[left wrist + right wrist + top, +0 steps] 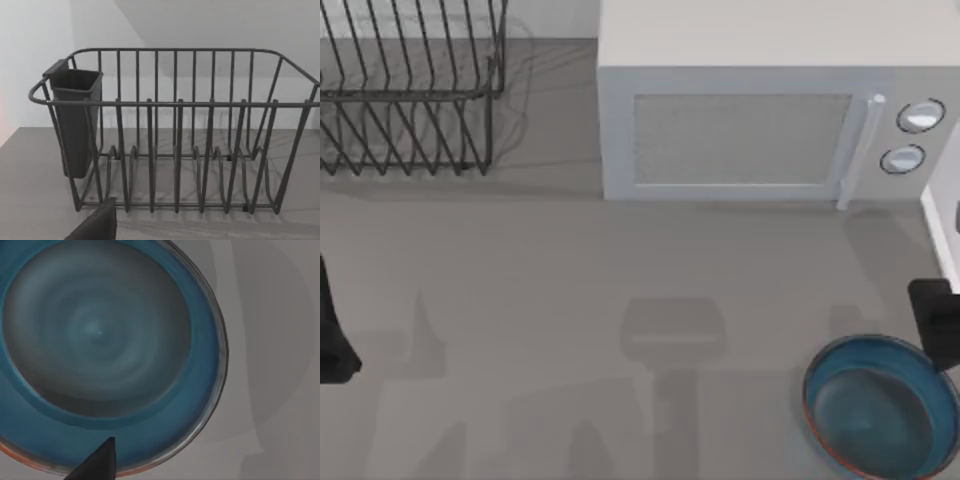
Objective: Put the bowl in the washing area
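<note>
The worktop [520, 300] is a plain grey surface, and a pale wall runs behind it. At the back, toward the left, stands a dark wire dish rack [410, 90]; my left wrist view faces it head on and shows its upright dividers and a dark cutlery cup [75, 120] hooked on one end. To the right of the rack sits a white microwave [760, 110] with its door closed, a vertical handle and two round knobs on its right side. The bowl [880, 405] rests upright on the worktop near the front right corner, in front of the microwave and well apart from the rack; it is glossy blue inside with a thin reddish-brown rim. My right hand [935, 325] is at the right edge, just behind the bowl's far rim, and from above I see it as a dark block. My right wrist view looks straight down into the bowl [100, 340], with one dark fingertip [100, 462] showing over its rim; I cannot tell how far that hand is open or whether it touches the bowl. My left hand [332, 340] sits parked at the left edge of the worktop, and its opening I cannot tell either.
</note>
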Available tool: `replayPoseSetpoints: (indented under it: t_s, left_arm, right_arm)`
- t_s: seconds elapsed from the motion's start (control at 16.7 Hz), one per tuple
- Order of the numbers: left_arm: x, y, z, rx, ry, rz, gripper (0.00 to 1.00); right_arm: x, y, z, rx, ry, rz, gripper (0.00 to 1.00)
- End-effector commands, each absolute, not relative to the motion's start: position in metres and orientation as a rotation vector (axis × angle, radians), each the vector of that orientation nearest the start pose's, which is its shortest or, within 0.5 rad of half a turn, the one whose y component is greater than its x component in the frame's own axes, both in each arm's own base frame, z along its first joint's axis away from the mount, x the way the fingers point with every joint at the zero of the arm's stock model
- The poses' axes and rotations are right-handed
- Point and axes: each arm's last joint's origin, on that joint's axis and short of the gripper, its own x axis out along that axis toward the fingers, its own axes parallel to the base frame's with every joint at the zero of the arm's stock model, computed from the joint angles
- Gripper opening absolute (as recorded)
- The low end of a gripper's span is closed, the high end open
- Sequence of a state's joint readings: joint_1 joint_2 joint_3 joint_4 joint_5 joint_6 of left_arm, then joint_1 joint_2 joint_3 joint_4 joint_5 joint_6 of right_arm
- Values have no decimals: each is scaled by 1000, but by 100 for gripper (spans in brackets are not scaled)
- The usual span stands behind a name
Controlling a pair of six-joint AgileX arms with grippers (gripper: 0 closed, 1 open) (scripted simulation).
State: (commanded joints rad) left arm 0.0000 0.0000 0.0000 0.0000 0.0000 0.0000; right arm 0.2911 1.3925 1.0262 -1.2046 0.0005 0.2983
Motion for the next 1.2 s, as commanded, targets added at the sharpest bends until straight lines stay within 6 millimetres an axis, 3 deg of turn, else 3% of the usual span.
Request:
replayPoseSetpoints:
  t_s: [0.36, 0.9, 1.2]
  left_arm:
    - [106, -1, 160, 0, 0, 0, 100]
    - [106, -1, 160, 0, 0, 0, 100]
    - [106, -1, 160, 0, 0, 0, 100]
  right_arm:
    - [219, 66, 224, 9, 1572, -10, 100]
    - [222, 68, 137, 9, 1566, -7, 100]
    - [219, 67, 129, 8, 1571, -8, 100]
